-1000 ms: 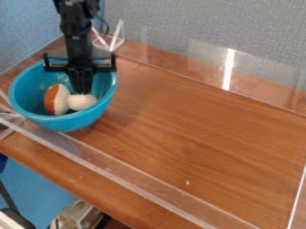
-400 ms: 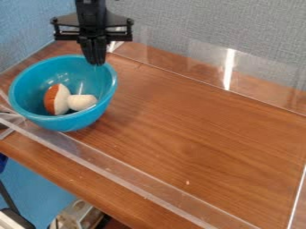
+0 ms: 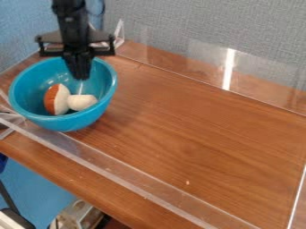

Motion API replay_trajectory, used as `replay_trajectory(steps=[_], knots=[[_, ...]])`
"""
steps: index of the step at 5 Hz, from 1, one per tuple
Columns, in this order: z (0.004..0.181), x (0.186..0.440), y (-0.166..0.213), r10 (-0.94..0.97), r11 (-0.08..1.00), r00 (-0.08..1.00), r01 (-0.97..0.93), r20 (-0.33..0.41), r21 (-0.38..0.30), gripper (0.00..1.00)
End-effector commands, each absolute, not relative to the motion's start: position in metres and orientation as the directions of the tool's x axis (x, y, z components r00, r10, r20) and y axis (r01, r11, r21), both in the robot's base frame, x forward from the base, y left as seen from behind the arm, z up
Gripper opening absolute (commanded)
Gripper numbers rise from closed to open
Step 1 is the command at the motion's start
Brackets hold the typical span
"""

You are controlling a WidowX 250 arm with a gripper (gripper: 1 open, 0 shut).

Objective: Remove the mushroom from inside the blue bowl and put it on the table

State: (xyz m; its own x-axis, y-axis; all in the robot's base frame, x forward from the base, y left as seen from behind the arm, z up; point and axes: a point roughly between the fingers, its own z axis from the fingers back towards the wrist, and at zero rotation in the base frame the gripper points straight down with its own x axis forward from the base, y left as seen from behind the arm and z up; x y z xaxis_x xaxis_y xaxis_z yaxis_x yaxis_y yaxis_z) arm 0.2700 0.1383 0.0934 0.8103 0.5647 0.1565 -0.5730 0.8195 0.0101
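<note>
Nearest the camera, the long clear wall (image 3: 143,183) runs slantwise along the front edge of the table (image 3: 209,134), whose brown wood grain spreads away to the right.

Just beyond that wall, at the left, sits the blue bowl (image 3: 21,94), round, deep and glossy turquoise. The mushroom (image 3: 57,98) lies inside it, tipped over on its side. Its cap faces left in the view and its stem points right, so its long axis runs roughly across the view, from the cap at the left to the stem end at the right. The cap is orange-brown and rounded, with a pale cream band showing on it; the stem is cream-white, thick and stubby, with a blunt, rounded end. Beside the bowl, the mushroom is small.

Farther back, I reach down over the far part of the bowl, dark and upright, my jaws (image 3: 79,70) closed together. My tips are above and behind the mushroom in the view, and I have nothing gripped between them; whether they touch anything in there, I cannot tell. The mushroom rests in the bowl.

Behind me and the table stands a grey textured panel (image 3: 191,27), with a bright streak of light shining on the clear wall at the back.
</note>
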Motion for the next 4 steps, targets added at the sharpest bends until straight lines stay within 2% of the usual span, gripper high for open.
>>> replay_trajectory(steps=[1,2,3,4], knots=[[0.093,0.266,0.149,0.572,0.814,0.801,-0.581,0.174,0.000,0.00],[0.082,0.263,0.155,0.573,0.814,0.804,-0.581,0.159,0.004,0.00],[0.073,0.259,0.159,0.574,0.814,0.806,-0.581,0.146,0.008,1.00],[0.065,0.256,0.161,0.574,0.814,0.808,-0.580,0.133,0.010,1.00]])
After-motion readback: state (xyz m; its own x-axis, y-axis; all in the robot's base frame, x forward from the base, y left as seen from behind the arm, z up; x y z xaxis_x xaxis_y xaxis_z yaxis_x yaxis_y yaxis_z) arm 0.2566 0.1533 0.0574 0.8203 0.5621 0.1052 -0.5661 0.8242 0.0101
